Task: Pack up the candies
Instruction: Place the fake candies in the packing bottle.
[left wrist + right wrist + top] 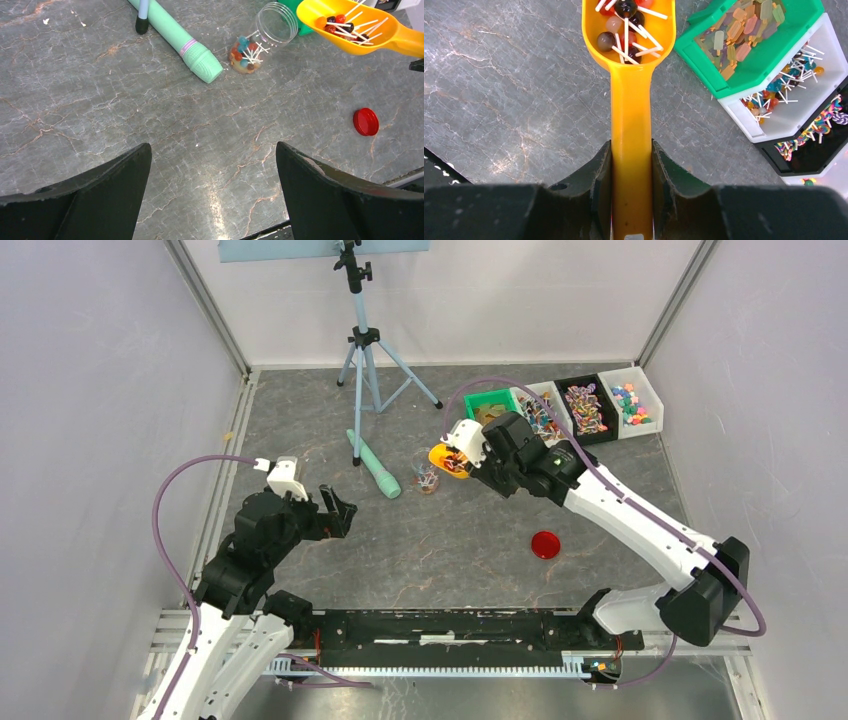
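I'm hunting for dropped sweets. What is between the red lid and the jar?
Only bare grey table lies between the red lid and the jar. The left wrist view shows that stretch clearly, and the top view agrees.

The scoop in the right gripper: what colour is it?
The scoop is yellow-orange all over, shown best in the right wrist view.

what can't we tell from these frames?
- Top view: jar too small to count the candies inside.
- Right wrist: scoop tip cut by the top edge; jar out of frame, so alignment unreadable.
- Left wrist: scoop handle cut by the right edge; right claw gripping it unseen.
- Right wrist: end bin cut by the corner.
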You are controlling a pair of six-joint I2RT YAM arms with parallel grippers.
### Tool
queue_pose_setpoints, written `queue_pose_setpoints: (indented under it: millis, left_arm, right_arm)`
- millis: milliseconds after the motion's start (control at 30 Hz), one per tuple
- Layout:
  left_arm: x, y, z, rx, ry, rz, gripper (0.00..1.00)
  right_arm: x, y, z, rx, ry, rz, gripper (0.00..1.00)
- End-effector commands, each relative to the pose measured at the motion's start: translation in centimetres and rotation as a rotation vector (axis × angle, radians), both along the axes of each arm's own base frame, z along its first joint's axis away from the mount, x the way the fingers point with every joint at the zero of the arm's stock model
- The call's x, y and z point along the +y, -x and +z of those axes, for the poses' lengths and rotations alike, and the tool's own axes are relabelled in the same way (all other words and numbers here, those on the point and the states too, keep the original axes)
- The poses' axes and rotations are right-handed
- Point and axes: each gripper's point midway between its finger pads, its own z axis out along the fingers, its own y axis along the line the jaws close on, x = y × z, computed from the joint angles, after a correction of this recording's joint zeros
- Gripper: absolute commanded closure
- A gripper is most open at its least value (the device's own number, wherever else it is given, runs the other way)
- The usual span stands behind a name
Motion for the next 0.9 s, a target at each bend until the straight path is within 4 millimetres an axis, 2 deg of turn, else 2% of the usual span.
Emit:
queue_pose_setpoints:
  millis: [0, 867]
  left_arm:
    - [-0.02, -0.21, 1.02, -0.037, 0.009, 0.002, 0.0]
    - [0.01, -0.14, 1.07, -0.042, 0.008, 0.0, 0.0]
  right_arm:
    - [0.6, -1.07, 2.45, -0.059, -0.016, -0.004, 1.0]
    - [1.41, -1.5, 2.3, -0.02, 0.112, -0.007, 1.0]
